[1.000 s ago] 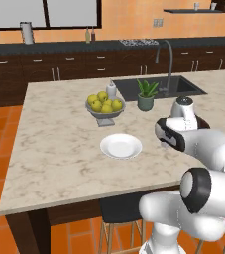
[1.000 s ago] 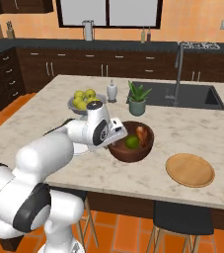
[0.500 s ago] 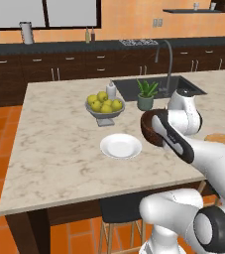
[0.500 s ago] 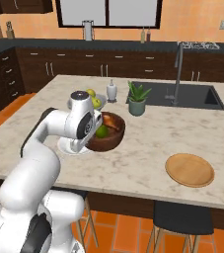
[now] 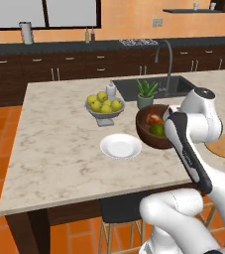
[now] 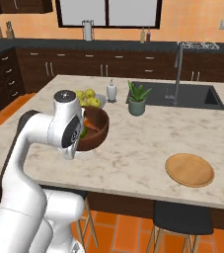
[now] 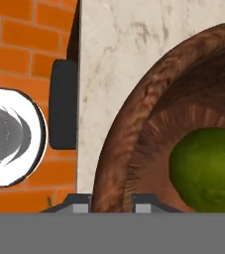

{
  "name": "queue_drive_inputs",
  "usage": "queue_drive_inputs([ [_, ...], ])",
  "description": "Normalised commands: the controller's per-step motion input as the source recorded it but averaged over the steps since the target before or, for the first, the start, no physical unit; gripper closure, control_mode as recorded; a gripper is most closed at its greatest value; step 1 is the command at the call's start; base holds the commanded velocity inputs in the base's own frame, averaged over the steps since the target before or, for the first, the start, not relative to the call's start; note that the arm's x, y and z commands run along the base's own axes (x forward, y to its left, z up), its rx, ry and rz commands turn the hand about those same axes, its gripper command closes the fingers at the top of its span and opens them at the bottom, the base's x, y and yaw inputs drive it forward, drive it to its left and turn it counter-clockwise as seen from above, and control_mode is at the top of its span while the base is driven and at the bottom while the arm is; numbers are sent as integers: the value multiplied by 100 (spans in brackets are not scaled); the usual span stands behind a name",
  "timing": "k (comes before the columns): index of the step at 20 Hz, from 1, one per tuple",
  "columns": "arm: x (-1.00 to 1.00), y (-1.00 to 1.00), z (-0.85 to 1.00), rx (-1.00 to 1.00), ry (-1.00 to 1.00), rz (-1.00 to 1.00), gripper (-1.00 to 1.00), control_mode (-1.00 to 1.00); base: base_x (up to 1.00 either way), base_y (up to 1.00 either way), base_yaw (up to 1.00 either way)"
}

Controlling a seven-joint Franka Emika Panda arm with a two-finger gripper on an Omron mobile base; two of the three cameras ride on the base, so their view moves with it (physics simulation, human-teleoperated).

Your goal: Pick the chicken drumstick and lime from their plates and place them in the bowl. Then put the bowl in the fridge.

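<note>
Two plates on the marble island: glossy white plate (image 5: 120,146) at left, tan wooden plate (image 6: 189,169) near the right edge. Between them, held above the counter, dark wooden bowl (image 5: 153,126) carrying lime (image 7: 207,170) and chicken drumstick (image 5: 155,118). Gripper (image 7: 112,201) clamped on the bowl's rim, one finger either side.

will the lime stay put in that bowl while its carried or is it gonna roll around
The lime looks round and smooth, so it would probably roll if the bowl tilts. The bowl's deep curved wall should likely keep it inside. The chicken drumstick lying beside it may block some rolling. The gripper grips only one rim, so some tilt seems possible.
</note>
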Motion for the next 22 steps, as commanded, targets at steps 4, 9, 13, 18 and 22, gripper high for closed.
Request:
queue_drive_inputs([
  [4, -58, 18, 40, 0, -2, 0, 100, -100, 0, 0, 0],
  [9, -45, 38, 30, 0, 24, 0, 100, -100, 0, 0, 0],
  [13, -29, 8, 5, 4, 22, 0, 100, -100, 0, 0, 0],
  [18, -38, -5, 0, 3, -11, -7, 100, -100, 0, 0, 0],
  [22, -10, 0, 0, 0, -30, -14, 100, -100, 0, 0, 0],
])
